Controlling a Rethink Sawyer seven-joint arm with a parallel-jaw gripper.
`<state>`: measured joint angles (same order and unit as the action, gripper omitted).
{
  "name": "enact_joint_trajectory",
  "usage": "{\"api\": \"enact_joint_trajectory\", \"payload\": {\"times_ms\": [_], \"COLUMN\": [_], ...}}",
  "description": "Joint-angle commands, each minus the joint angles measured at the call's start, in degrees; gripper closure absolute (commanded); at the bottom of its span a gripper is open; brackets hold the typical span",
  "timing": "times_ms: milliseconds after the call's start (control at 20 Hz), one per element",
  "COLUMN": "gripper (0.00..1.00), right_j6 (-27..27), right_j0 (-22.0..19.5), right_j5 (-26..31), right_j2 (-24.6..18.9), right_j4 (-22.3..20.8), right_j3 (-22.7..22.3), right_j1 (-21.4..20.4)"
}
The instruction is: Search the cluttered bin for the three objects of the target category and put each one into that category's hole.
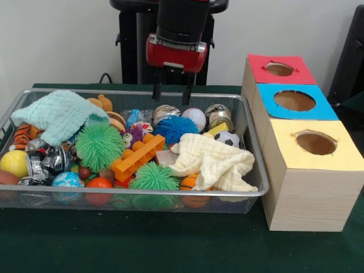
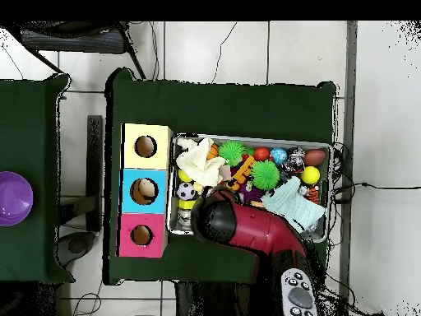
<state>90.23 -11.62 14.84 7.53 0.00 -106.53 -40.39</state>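
Note:
A wire bin [image 1: 250, 193] holds a jumble of toys. In it lie two green spiky balls [image 1: 99, 145], a blue spiky ball [image 1: 174, 128], a soccer ball [image 1: 227, 138], a white baseball [image 1: 194, 118], silver cans [image 1: 165, 112] and an orange brick [image 1: 138, 156]. A mint cloth [image 1: 57, 114] covers the left end and a pale yellow cloth [image 1: 213, 162] the right. My gripper [image 1: 172, 94] hangs open and empty over the bin's far rim, above a can. To the right stand three boxes with holes: red [image 1: 279, 69], blue [image 1: 294, 100] and yellow [image 1: 316, 142].
In the overhead view my red arm [image 2: 247, 226] hides the gripper and part of the bin [image 2: 247, 138]. The boxes [image 2: 145, 191] stand tight against the bin's side. A purple bowl [image 2: 12, 197] sits on a separate table at the left.

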Motion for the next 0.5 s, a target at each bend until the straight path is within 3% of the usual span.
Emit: {"api": "enact_joint_trajectory", "payload": {"times_ms": [50, 500], "gripper": [0.0, 0.0], "right_j6": [10.5, 8.0], "right_j0": [-2.2, -4.7], "right_j5": [0.3, 1.7], "right_j2": [1.4, 1.2], "right_j4": [1.5, -0.5], "right_j3": [4.7, 2.3], "right_j1": [2.7, 3.8]}}
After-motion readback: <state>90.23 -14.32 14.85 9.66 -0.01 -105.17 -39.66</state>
